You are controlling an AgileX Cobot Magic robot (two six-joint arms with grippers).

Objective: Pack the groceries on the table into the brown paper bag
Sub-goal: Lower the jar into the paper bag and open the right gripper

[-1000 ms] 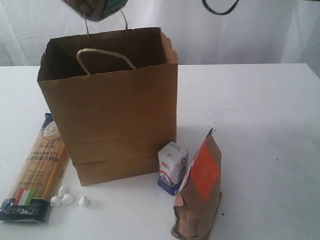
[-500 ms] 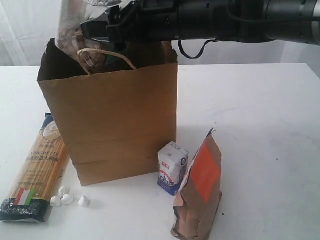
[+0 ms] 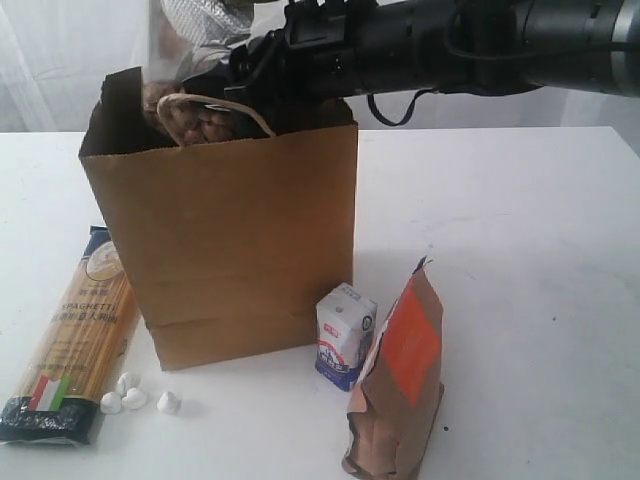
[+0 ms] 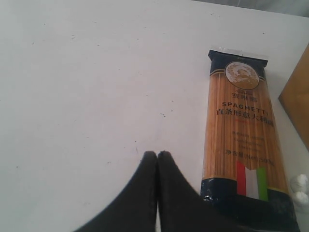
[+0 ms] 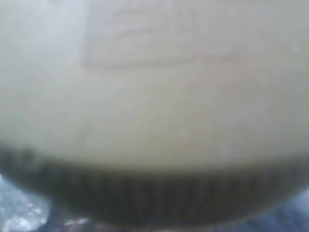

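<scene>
Right claw (image 3: 238,72) reaches across mouth of brown paper bag (image 3: 230,240), against a clear packet (image 3: 185,40) poking out; grip hidden, wrist view blurred, cannot tell. Left claw (image 4: 157,157) pinched together, empty, beside spaghetti packet (image 4: 241,140). Bag stands on worktop (image 3: 520,250); in front of it: small carton (image 3: 345,335), brown pouch (image 3: 400,385), white lumps (image 3: 135,397)

One each: bag (image 3: 240,230), spaghetti (image 3: 75,330), carton (image 3: 345,338), pouch (image 3: 400,385), clear packet (image 3: 185,35); four lumps (image 3: 133,398).

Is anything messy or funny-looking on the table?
Yes. A few small white lumps lie loose on the table, beside the dark end of the spaghetti packet, with no wrapper around them. The brown pouch at the front looks crumpled and leans a little.
</scene>
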